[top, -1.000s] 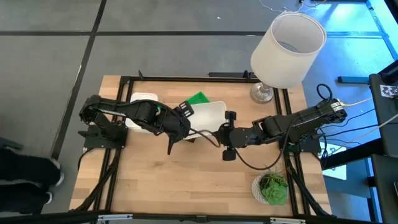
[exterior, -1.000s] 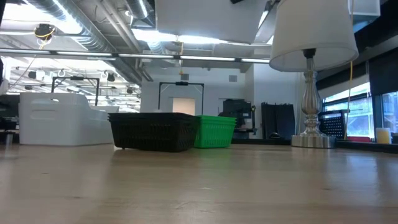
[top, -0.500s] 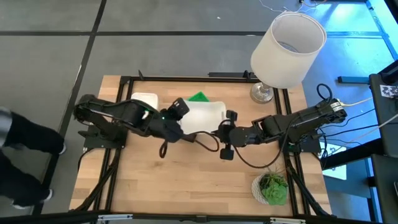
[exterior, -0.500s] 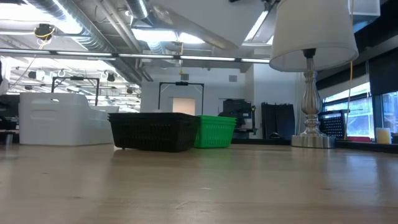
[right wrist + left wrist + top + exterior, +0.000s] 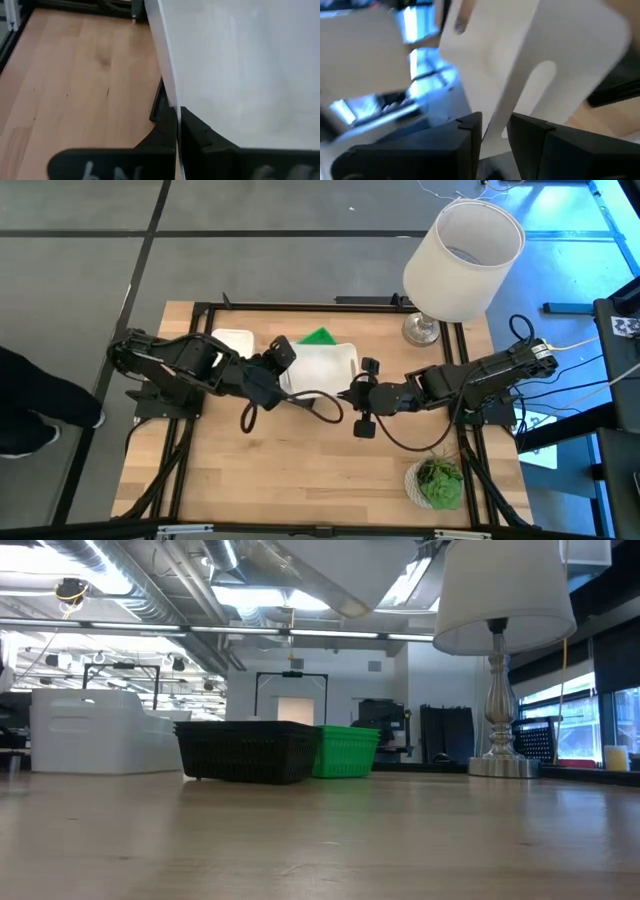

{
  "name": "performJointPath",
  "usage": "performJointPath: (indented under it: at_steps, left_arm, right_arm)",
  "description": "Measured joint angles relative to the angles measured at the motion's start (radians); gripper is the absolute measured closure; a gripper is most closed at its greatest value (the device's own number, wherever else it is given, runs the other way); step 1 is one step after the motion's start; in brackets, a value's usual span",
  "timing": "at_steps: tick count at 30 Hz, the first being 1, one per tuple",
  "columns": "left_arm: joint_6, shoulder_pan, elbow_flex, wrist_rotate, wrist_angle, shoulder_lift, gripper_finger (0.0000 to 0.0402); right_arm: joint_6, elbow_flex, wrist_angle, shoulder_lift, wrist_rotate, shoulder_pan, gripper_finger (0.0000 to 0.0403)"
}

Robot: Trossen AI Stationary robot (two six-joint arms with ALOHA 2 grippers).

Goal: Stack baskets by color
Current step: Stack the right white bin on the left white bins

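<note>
A white basket point(image 5: 322, 368) hangs above the table's middle between my two grippers; the low view shows its tilted underside point(image 5: 340, 580) at the top. My left gripper point(image 5: 283, 362) is shut on its left end. My right gripper point(image 5: 354, 387) is shut on its right end. Another white basket point(image 5: 232, 340) rests on its bottom on the table at the far left. A green basket point(image 5: 320, 336) stands behind the held one. A black basket point(image 5: 248, 750) stands on the table beside the green basket point(image 5: 348, 750); the high view hides it under the held basket. My left gripper pinches the white basket's end wall point(image 5: 495, 120) between its two fingers point(image 5: 467, 137), just below the slot handle point(image 5: 540, 80). It comes from the table's left, slanting down. The basket is lifted clear and tilted, this end higher. My right gripper pinches the thin edge of the basket's wall point(image 5: 175, 102) at its right end between both fingers point(image 5: 165, 131). The fingers come from the table's right, slanting down. The basket is clear of the table, this end the lower one.
A lamp with a big white shade point(image 5: 462, 258) stands at the far right corner, its base point(image 5: 503, 765) on the table. A small green plant point(image 5: 437, 483) sits at the near right. Bare wood point(image 5: 290, 470) lies along the near edge.
My left gripper has risen, still holding the basket's end. The white basket has tipped: its left end has gone up while its right end has stayed in my right gripper.
</note>
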State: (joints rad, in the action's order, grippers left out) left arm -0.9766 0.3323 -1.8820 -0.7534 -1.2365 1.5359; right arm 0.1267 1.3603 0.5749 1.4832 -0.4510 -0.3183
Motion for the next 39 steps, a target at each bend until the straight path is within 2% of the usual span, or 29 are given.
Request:
performJointPath:
  at_steps: [5, 8, 11, 15, 19, 23, 26, 33, 39]
  left_arm:
    - [0.005, 0.002, -0.001, 0.193, -0.077, -0.003, 0.0326]
    - [0.011, 0.001, -0.001, 0.226, -0.088, -0.003, 0.0326]
    - [0.045, 0.001, -0.001, 0.224, -0.088, -0.002, 0.0326]
    - [0.104, 0.005, 0.0, 0.174, -0.125, -0.007, 0.0326]
    - [0.192, 0.016, -0.001, 0.095, -0.188, -0.019, 0.0326]
    - [0.304, 0.023, -0.001, 0.072, -0.24, -0.034, 0.0326]
    - [0.385, 0.032, 0.0, 0.063, -0.283, -0.051, 0.0326]
    - [0.474, 0.051, 0.0, 0.08, -0.333, -0.12, 0.0326]
    - [0.473, 0.055, 0.0, 0.154, -0.335, -0.206, 0.0326]
  right_arm:
    - [0.009, -0.004, 0.009, 0.003, -0.005, 0.001, 0.0403]
    - [0.004, -0.004, 0.007, 0.002, -0.006, 0.0, 0.0403]
    - [0.016, -0.004, 0.0, 0.002, 0.004, 0.001, 0.0403]
    - [0.134, -0.004, -0.006, 0.002, 0.0, 0.008, 0.0403]
    - [0.355, -0.003, -0.03, 0.004, -0.003, 0.025, 0.0403]
    - [0.598, -0.002, -0.107, 0.031, -0.003, 0.05, 0.0403]
    - [0.716, -0.002, -0.183, 0.075, -0.001, 0.071, 0.0403]
    - [0.886, -0.002, -0.38, 0.173, 0.076, 0.106, 0.0403]
    - [1.021, 0.0, -0.453, 0.206, 0.052, 0.089, 0.0403]
